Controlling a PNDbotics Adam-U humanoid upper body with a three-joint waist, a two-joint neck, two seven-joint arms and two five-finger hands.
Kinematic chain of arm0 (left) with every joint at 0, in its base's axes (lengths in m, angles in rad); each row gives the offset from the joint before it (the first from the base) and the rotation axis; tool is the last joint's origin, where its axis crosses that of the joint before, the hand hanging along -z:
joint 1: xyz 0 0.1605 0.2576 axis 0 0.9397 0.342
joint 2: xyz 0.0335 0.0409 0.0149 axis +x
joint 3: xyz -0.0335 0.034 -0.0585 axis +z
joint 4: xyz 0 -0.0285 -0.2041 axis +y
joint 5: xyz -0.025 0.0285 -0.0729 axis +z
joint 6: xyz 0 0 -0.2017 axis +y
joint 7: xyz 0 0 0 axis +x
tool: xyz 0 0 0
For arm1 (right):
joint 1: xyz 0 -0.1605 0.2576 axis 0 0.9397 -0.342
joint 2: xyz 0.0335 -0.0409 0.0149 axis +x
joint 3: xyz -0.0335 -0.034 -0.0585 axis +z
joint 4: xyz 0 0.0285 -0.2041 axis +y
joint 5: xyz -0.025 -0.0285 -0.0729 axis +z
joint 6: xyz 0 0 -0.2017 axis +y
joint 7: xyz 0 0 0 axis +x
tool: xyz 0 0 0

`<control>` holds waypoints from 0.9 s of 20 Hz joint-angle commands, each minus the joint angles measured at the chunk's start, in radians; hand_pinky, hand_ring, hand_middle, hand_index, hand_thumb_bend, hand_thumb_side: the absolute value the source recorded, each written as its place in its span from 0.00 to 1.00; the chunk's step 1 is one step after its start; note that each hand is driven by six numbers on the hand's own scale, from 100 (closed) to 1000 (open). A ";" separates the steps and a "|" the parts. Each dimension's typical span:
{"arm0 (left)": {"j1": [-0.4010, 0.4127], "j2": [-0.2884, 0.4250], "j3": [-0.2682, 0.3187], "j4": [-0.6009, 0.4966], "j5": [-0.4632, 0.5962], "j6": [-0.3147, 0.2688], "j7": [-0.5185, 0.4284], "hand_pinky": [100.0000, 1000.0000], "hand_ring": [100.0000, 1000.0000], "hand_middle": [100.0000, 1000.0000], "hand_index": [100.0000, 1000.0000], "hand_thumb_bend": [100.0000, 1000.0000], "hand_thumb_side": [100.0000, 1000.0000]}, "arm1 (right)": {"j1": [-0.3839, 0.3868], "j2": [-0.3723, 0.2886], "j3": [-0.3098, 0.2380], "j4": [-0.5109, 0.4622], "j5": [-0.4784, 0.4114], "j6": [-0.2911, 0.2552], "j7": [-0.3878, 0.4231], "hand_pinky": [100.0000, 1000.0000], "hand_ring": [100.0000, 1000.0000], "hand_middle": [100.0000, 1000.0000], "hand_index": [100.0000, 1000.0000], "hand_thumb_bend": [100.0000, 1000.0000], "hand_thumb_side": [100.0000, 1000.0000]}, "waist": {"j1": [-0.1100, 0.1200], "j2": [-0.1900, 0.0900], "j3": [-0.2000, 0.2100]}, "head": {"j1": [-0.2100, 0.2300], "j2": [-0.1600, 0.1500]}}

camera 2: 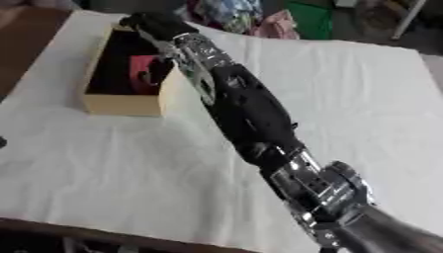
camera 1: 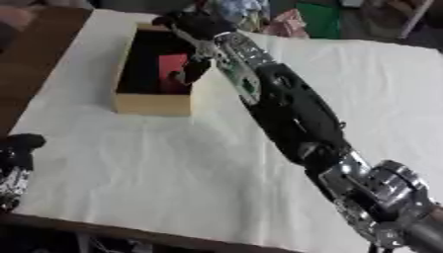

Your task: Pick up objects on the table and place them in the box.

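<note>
While your right hand reaches over the far right corner of the box, its fingers point down into the opening, curled a little, but whether they hold anything you cannot tell from these views. Just beside those fingertips, inside the box, lies a red object, set against the dark interior; it is too blurred to make out any shape beyond a flat red patch, and contact with the fingers cannot be judged. From the hand, your right arm runs back in a long diagonal, black along the forearm and silver at the joint near the lower right corner. The box is tan cardboard, open at the top, and stands on a white cloth that covers the table, toward its far left part. Your left hand shows at the lower left edge in the left eye view, with just a dark tip of it in the right eye view, at the cloth's near left edge, well apart from the box; how its fingers are set cannot be told.
</note>
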 commanded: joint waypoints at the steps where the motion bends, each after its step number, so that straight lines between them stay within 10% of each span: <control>1: -0.003 0.012 0.005 -0.013 0.005 -0.002 0.003 1.00 0.81 0.68 0.73 0.00 0.25 | -0.015 -0.060 -0.009 -0.066 -0.039 0.004 -0.013 0.84 1.00 0.90 0.99 0.32 0.00 | 0.012 -0.021 -0.007 | 0.010 -0.001; 18: 0.008 0.011 0.025 -0.014 -0.004 -0.003 0.024 1.00 0.81 0.68 0.73 0.00 0.25 | 0.171 -0.381 -0.099 -0.271 -0.260 0.102 -0.101 0.82 1.00 0.89 0.99 0.24 0.00 | 0.017 -0.018 -0.069 | 0.056 0.006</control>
